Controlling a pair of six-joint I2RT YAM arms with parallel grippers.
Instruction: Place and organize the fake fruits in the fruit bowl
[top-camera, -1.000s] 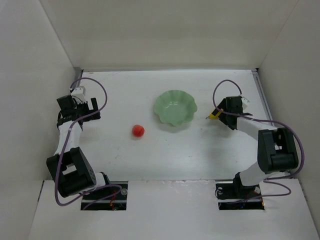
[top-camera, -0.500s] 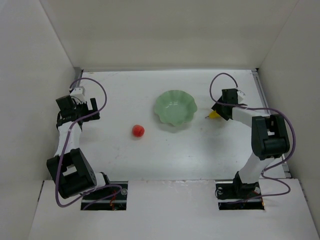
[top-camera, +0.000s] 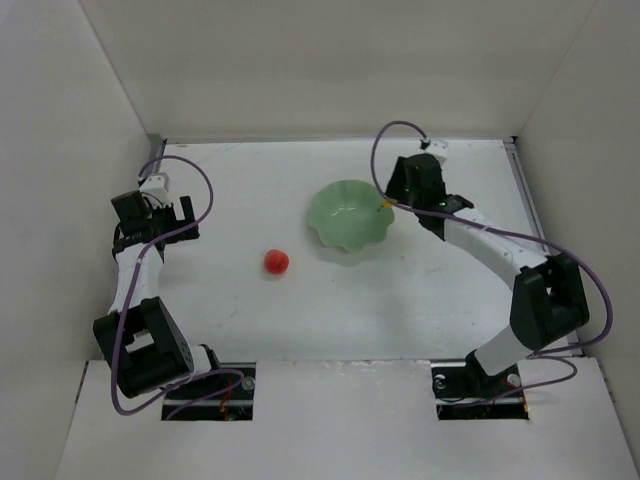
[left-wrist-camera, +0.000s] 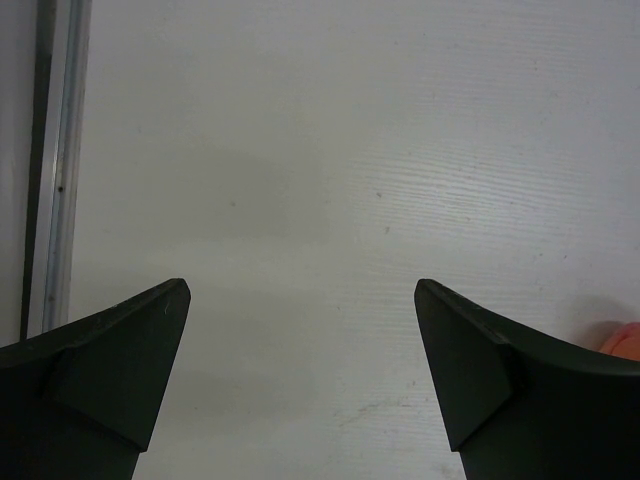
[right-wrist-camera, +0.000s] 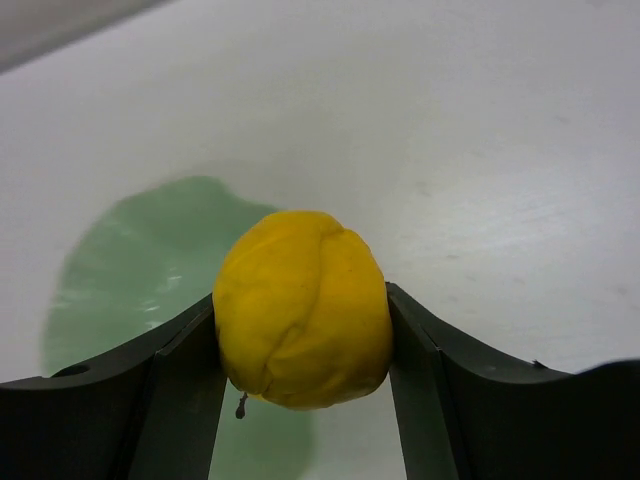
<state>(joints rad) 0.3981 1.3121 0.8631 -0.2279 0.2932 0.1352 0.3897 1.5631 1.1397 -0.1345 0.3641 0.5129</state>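
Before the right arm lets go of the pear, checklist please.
1. Pear clamped by right gripper: ok, gripped on both sides.
2. Pear above bowl centre: not ok, the gripper sits at the bowl's right rim.
3. Bowl upright and empty: ok.
4. Red apple outside the bowl, to its left: ok, next pick.
5. Left gripper open, away from the bowl: ok.

The small yellow plastic pear is one even bright shade, with a dark stem. The pale mint-green scalloped bowl is unpatterned. The round red plastic ball is plain. The right gripper has matte black fingers. Purple cables loop above the white tabletop.
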